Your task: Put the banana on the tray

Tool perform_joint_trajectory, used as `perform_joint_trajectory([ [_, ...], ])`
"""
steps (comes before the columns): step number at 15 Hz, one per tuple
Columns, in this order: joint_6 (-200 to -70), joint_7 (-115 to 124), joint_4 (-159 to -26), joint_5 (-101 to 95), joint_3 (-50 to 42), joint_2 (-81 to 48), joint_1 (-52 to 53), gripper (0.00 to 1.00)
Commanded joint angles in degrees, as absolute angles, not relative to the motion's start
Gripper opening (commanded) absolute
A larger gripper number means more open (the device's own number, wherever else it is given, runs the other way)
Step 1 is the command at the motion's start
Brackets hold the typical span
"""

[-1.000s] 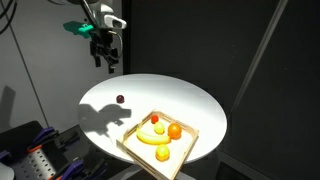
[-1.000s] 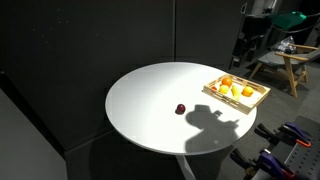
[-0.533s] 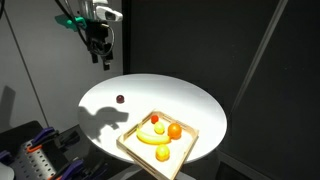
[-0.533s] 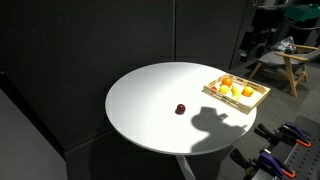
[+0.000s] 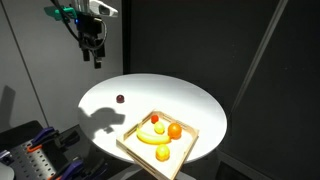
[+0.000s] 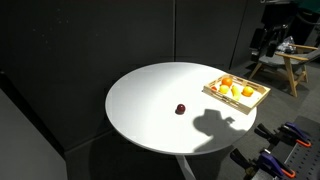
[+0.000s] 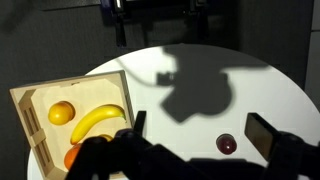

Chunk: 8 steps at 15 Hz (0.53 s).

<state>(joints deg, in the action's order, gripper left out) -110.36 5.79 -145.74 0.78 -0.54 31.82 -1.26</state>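
Observation:
The banana [image 5: 148, 138] lies in the light-wood tray [image 5: 132, 144] at the edge of the round white table, among round yellow and orange fruits. It shows in the wrist view [image 7: 97, 120] inside the tray [image 7: 28, 118] too, and the tray shows in an exterior view [image 6: 236, 100]. My gripper [image 5: 93, 55] hangs high above the table, away from the tray. It is open and empty; in the wrist view its fingers [image 7: 200, 133] stand wide apart over the white tabletop.
A small dark red fruit [image 5: 120, 98] sits alone on the round white table [image 5: 180, 105], also in the wrist view [image 7: 227, 145] and an exterior view [image 6: 181, 109]. A wooden armchair [image 6: 290, 62] stands beyond the table. Black wall panels surround the scene.
My gripper has risen and moved away from the table, farther from the tray. The fruits and tray have not moved.

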Motion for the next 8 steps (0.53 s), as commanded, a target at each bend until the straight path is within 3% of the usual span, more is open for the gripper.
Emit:
perform_joint_trajectory([
  [1, -107.4, 4.9, -145.1, 1.2, -0.5, 33.0, -1.3, 1.00],
  [8, -108.5, 5.3, -145.7, 0.9, -0.3, 32.0, -1.4, 1.00],
])
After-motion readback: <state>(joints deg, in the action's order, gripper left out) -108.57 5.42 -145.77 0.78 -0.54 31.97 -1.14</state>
